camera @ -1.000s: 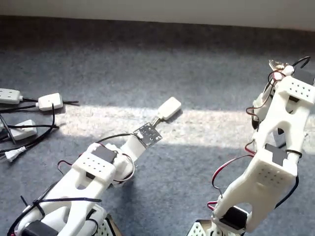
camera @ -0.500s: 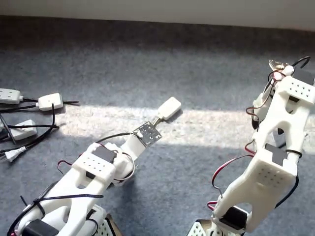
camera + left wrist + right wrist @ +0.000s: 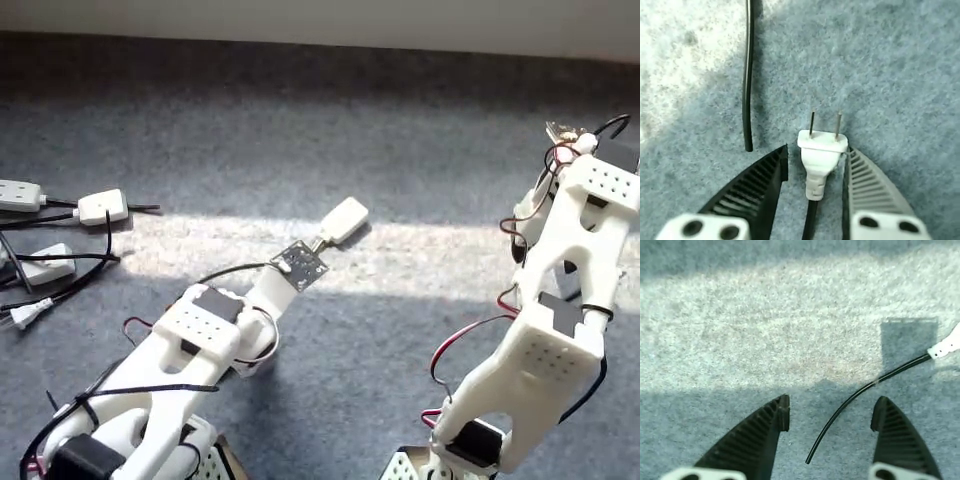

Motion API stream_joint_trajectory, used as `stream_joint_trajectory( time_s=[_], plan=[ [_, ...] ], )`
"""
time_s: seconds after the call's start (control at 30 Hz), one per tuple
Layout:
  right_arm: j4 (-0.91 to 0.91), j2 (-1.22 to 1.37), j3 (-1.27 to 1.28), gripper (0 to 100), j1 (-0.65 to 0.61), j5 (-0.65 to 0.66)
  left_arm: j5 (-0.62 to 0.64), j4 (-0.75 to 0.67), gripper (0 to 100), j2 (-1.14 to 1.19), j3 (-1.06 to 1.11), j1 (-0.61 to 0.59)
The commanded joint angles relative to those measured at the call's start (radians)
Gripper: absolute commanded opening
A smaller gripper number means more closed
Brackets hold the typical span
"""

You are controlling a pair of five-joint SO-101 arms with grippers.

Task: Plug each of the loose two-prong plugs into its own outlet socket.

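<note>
From the high view, the left arm (image 3: 200, 335) stretches out to the middle of the grey surface (image 3: 420, 150). The outlet sockets (image 3: 103, 207) sit in a tangle of cords at the far left edge. A second plug (image 3: 30, 315) lies loose just below them. The right arm (image 3: 560, 300) stands folded at the right side, well apart from all of it.

Over to the left wrist view: the left claw (image 3: 816, 150) is down on the surface, straddling a white two-prong plug (image 3: 821, 147). The prongs point away from the wrist and the plug's cord (image 3: 810, 225) trails back between the jaws. The pale jaw looks to be touching the plug's shoulder, but there's a gap on the black jaw's side, so it's partly open and not yet clamped. A black cable (image 3: 747, 75) lies just beside it.

In the right wrist view, the right claw (image 3: 833, 401) is wide open with nothing in it, hanging over bare surface and a black cable (image 3: 865, 390).

Now the dangers. The plug sits off-centre, so a one-sided close could twist it and cock the prongs. The trailing cord may drag or snag on the way to the sockets. Those socket blocks look light. If they're pushed with nothing bracing them, they could slide instead of accepting the prongs.
</note>
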Motion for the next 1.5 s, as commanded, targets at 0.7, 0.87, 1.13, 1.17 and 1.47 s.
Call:
stream_joint_trajectory(
  time_s=[0.7,0.87,1.13,1.17,1.47],
  plan=[
    [0.039,-0.067,-0.044,26.7,0.007,0.009,0.097,0.226,18,0.004,-0.185,-0.024],
    [0.039,-0.067,-0.044,26.7,0.008,0.008,0.141,0.261,18,0.004,-0.182,-0.031],
    [0.039,-0.065,-0.042,26.7,0.012,0.008,0.126,0.245,18,0.114,-0.206,-0.022],
    [0.039,-0.065,-0.042,26.7,0.012,0.008,0.117,0.233,18,0.162,-0.214,-0.024],
    [0.039,-0.065,-0.042,26.7,0.012,0.008,0.109,0.190,18,0.410,-0.377,-0.004]
  ],
)
